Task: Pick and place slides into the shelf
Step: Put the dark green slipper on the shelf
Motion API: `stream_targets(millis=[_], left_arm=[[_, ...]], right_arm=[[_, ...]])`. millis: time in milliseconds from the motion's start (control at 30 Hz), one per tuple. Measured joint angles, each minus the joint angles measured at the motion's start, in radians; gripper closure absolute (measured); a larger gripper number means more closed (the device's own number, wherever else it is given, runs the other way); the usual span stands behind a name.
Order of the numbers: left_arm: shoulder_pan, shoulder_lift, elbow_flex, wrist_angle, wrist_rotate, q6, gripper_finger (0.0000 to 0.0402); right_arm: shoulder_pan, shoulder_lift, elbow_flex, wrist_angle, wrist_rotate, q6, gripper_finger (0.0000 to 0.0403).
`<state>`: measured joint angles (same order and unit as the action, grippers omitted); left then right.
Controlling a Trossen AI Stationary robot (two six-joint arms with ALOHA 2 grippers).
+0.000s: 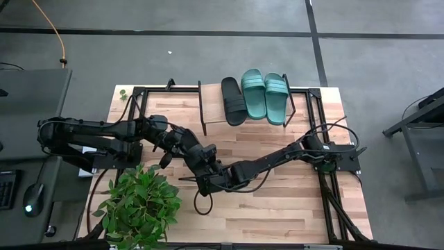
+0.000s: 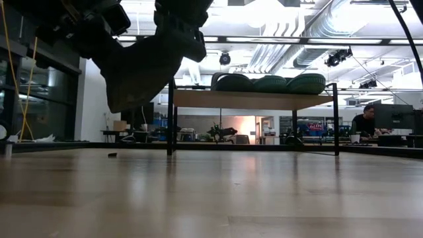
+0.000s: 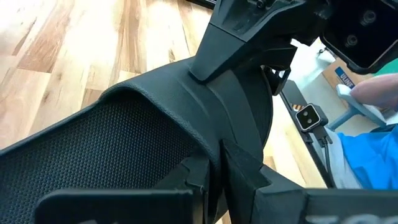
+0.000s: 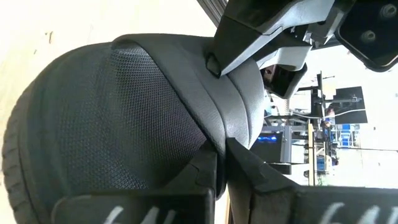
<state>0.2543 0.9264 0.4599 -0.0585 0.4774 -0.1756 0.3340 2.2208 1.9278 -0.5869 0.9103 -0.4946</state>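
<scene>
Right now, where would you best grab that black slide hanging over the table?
Grab the black slide by its wide strap, coming from the open side. The strap arches off the footbed, leaving a thin edge to pinch. The left pincer and right pincer both grip there.

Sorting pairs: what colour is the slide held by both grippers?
Black slide, clearest in right wrist view.

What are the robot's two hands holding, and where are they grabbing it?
Both end effectors, left and right, pinch one black rubber slide sandal by its wide strap.
</scene>
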Motion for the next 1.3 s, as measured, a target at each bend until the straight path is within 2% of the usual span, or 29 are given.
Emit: stream_targets(millis=[133,467,600,833,1067,1300], left_arm=[[0.001,0.000,0.000,-0.009,-0.003,0.013,0.0357],[0.001,-0.003,0.000,-0.005,-0.050,0.017,0.0243],[0.001,-0.031,0.000,0.006,-0.112,0.026,0.0219],[0.001,-0.134,0.000,-0.011,-0.164,0.041,0.0214],[0.001,-0.247,0.000,-0.093,-0.212,0.041,0.0223],[0.001,-0.312,0.001,-0.139,-0.263,0.041,0.0224]], right_arm=[[0.000,0.000,0.000,0.001,-0.005,0.001,0.0402],[0.000,0.000,0.000,0.004,-0.012,0.001,0.0402],[0.003,0.000,0.000,0.008,-0.008,0.000,0.0402],[0.020,-0.001,0.000,0.005,0.071,-0.002,0.0402],[0.038,-0.021,0.000,0.015,0.092,0.004,0.0402],[0.070,-0.051,0.000,0.027,0.161,-0.002,0.0402]])
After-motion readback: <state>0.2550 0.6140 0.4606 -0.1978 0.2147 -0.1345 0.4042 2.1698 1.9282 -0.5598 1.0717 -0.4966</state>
